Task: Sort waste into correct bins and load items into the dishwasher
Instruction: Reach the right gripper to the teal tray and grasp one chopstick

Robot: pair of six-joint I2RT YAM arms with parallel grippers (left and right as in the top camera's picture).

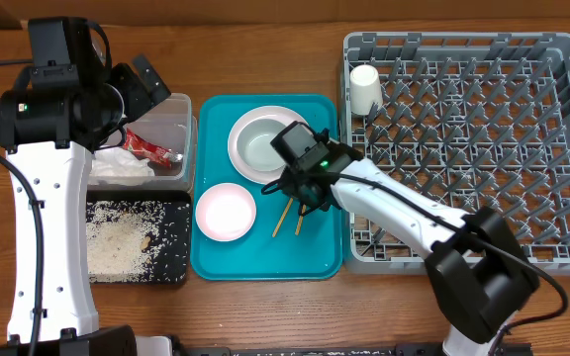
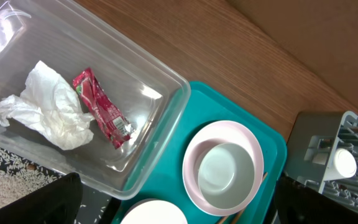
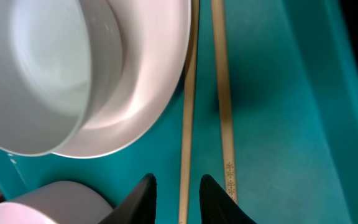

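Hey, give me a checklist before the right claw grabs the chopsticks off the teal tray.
1. Right claw open: ok.
2. Both chopsticks in the gap: not ok; one lies between the fingertips, the other runs under a finger.
3. Chopsticks apart from the plate rim: cannot tell; one lies right along it.
4. Left claw clear of the teal tray: ok; it hangs over the clear tub.
5. Dish rack has room: ok; only the cup is in it.

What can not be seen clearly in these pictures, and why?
1. Overhead: the right arm covers the upper ends of the thin wooden chopsticks and part of the round pink-white plate.
2. Overhead: the left arm hides one end of the clear rectangular plastic tub.
3. Right wrist: the frame edges cut off both chopsticks.
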